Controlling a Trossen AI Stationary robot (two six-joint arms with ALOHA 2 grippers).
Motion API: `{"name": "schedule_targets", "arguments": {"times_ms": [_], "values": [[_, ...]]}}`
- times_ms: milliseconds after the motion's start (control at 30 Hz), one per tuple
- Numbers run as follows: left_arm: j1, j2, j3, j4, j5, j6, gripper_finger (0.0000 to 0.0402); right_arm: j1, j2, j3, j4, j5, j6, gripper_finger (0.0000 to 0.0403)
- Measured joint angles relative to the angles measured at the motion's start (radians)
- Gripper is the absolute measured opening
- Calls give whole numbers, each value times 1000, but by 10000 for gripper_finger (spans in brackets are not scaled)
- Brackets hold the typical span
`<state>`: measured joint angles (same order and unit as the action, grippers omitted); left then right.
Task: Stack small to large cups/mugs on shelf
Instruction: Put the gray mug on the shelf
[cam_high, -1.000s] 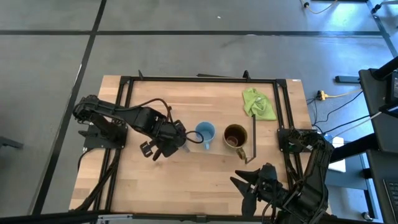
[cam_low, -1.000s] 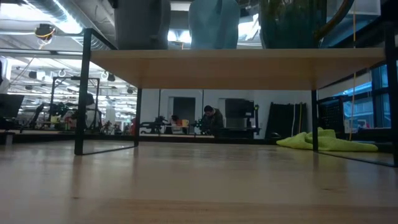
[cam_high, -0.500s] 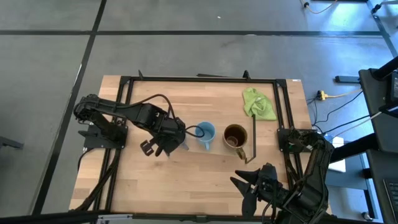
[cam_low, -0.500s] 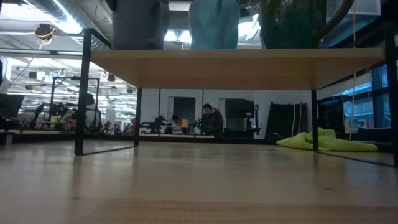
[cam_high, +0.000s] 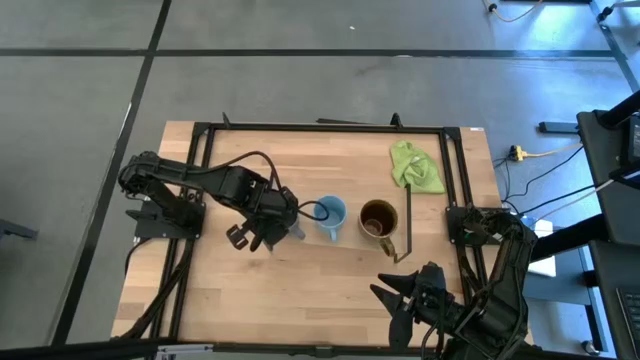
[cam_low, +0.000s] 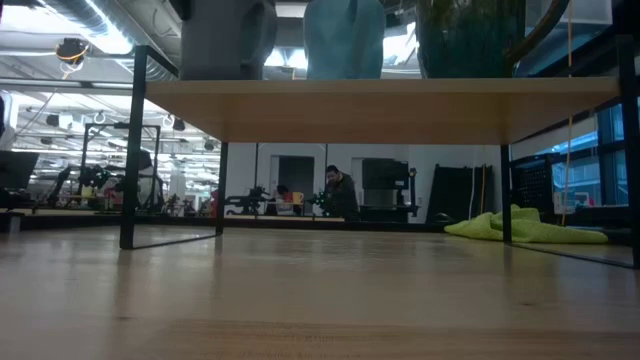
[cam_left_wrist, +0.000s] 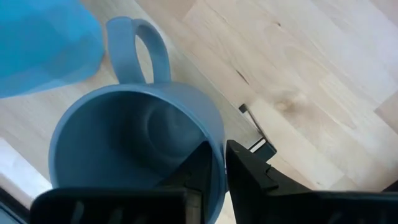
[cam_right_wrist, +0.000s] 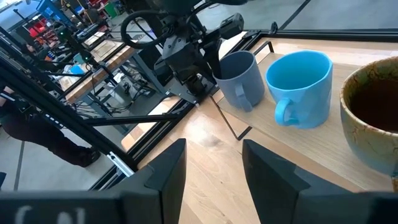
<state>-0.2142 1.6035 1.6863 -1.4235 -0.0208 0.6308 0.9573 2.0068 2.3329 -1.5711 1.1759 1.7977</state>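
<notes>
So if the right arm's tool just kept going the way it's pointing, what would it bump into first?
Probably the dark grey-blue mug on the shelf, which sits nearly straight ahead between the right tool's open fingers. The light blue mug stands just beside it, and depth is hard to judge, so it could catch that one instead.

Even, diffuse overhead light is falling on the wooden table (cam_high: 330, 275) in the high view, leaving only faint, soft shadows under the arms. In the low view, ceiling lamps (cam_low: 70, 50) in the room behind are glaring brightly, while the shelf (cam_low: 380, 105) is showing its shaded underside and the nearest tabletop is blurring out of focus. In the left wrist view the light blue mug (cam_left_wrist: 43, 43) is looking blurred and washed out.
</notes>
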Motion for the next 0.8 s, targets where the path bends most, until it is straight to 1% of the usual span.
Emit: {"name": "schedule_targets", "arguments": {"times_ms": [100, 233, 300, 467, 533, 567, 667, 733, 800], "values": [[-2, -1, 0, 0, -16, -12, 44, 0, 0, 0, 0, 0, 0, 158], [-5, -29, 0, -1, -72, -29, 45, -3, 0, 0, 0, -5, 0, 158], [-13, -58, 0, 4, -86, -63, 45, -11, 0, 0, 0, -29, -6, 158], [-49, -138, 2, 29, -87, -175, 45, -72, 0, 0, 5, -108, -103, 158], [-69, -170, 2, 48, -100, -223, 45, -110, 0, 0, 42, -116, -175, 158], [-80, -184, 2, 52, -107, -251, 45, -132, 0, 0, 87, -129, -232, 158], [-111, -214, 2, 55, -154, -327, 45, -209, 15, 0, 293, -221, -487, 153], [-126, -231, 2, 53, -199, -361, 45, -262, 46, 0, 422, -291, -634, 135], [-136, -244, 0, 53, -231, -397, 45, -302, 74, -1, 461, -344, -702, 105]]}}
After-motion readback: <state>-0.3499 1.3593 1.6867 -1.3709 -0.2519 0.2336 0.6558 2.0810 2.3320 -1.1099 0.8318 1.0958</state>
